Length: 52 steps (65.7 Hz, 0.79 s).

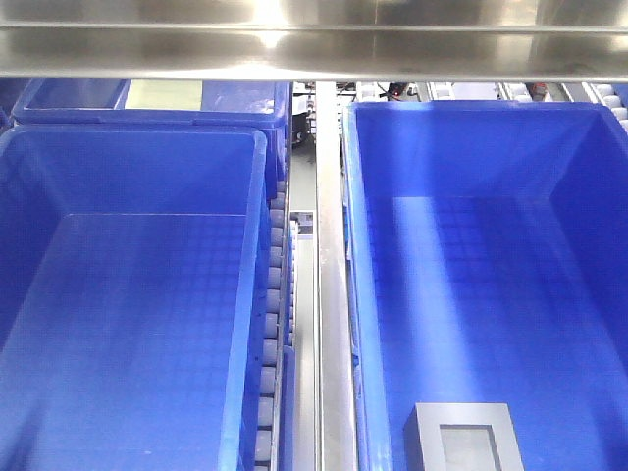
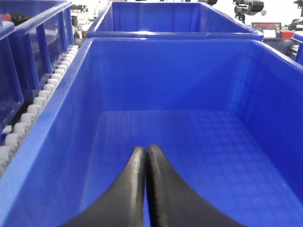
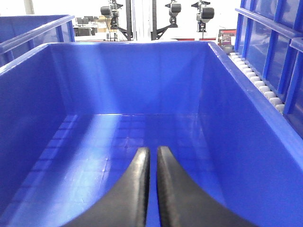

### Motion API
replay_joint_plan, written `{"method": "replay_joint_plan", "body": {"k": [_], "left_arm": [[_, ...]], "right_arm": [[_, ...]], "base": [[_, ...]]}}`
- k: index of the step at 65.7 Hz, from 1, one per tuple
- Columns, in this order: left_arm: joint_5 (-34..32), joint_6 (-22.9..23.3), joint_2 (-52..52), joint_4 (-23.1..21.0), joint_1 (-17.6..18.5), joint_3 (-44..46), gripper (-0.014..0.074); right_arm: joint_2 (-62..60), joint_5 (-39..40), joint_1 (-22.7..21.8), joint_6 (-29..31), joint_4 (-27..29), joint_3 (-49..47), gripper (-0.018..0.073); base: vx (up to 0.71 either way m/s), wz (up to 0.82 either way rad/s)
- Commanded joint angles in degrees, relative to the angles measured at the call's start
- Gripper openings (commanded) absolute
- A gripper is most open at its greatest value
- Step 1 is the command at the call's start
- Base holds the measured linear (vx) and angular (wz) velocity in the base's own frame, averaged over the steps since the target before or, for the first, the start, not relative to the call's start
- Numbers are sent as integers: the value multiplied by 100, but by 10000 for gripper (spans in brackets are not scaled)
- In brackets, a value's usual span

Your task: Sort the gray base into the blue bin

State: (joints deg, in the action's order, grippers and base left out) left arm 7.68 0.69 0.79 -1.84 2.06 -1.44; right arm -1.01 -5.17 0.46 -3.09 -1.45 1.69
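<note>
At the bottom edge of the front view, right of centre, the gray base (image 1: pixel 463 438) lies flat on the grid floor of the right-hand blue bin (image 1: pixel 365 294), so the sorting looks done, or close to it. Neither wrist view shows it. The left end effector (image 2: pixel 146 156) has its jaws pressed together; the right end effector (image 3: pixel 153 156) nearly so, holding nothing. Both hang over bare bin floor.

Left gripper (image 2: pixel 146 152) hangs over a blue bin (image 2: pixel 57 142), black fingers (image 2: pixel 128 189) pressed together at the tips, nothing between them. Grid floor's bare. White rollers (image 2: pixel 35 106) run along the left side.
</note>
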Motion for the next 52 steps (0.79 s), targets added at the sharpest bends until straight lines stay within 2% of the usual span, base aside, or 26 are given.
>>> {"method": "replay_joint_plan", "body": {"k": [1, 52], "left_arm": [[-568, -8, 74, 85, -8, -85, -6], [-533, -6, 64, 85, -8, -79, -6]], "right_arm": [[-45, 424, -23, 38, -36, 5, -4], [-45, 424, -23, 38, -36, 5, -4]], "base": [[0, 0], [0, 0]]}}
